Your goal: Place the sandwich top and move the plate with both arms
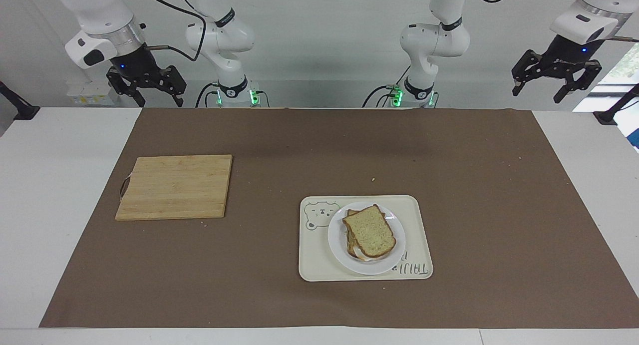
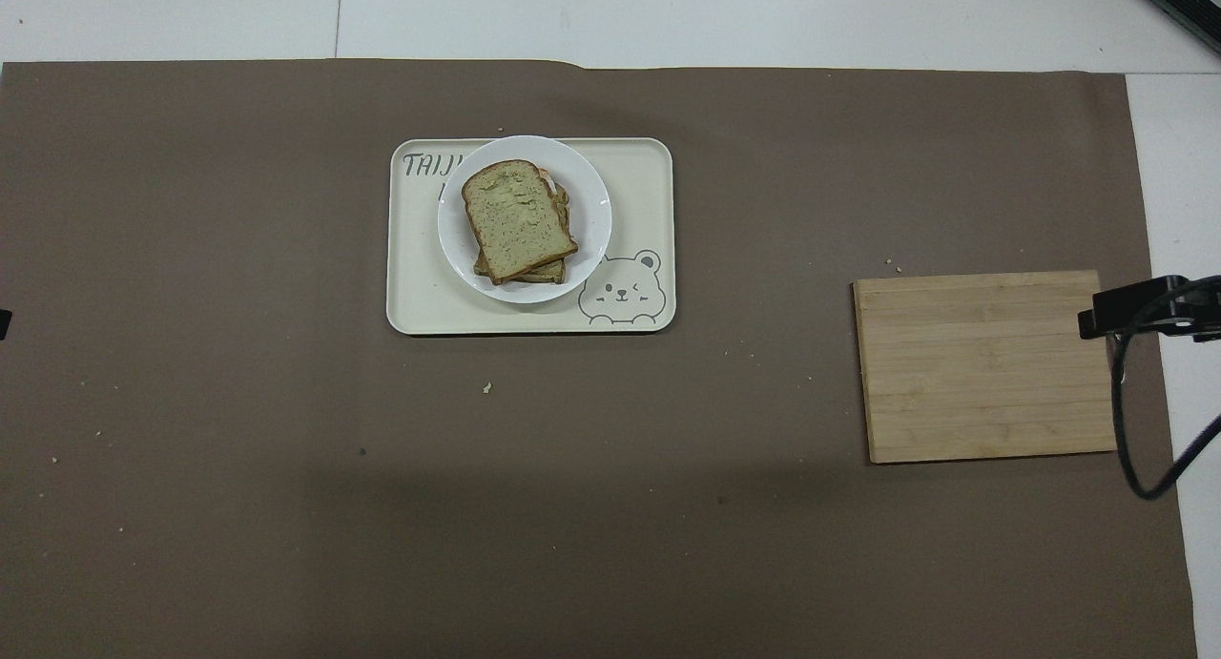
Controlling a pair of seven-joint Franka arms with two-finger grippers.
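Note:
The sandwich top [image 1: 370, 231] [image 2: 518, 218], a pale speckled slice with a brown crust, lies on a stack of sandwich layers on the round white plate [image 1: 337, 245] [image 2: 593, 211]. Neither gripper is close to it. My left gripper [image 1: 538, 93] hangs open and empty, high above the mat's corner at the left arm's end; in the overhead view only a sliver of it shows at the edge. Near its own base, my right gripper [image 1: 157, 101] also hangs open and empty; its tip [image 2: 1097, 321] shows over the edge of the cutting board.
The plate stands on a cream tray with a bear drawing [image 1: 314, 265] [image 2: 420, 297]. A wooden cutting board [image 1: 174, 186] [image 2: 983, 363] lies toward the right arm's end. A brown mat [image 1: 279, 150] with scattered crumbs covers the table.

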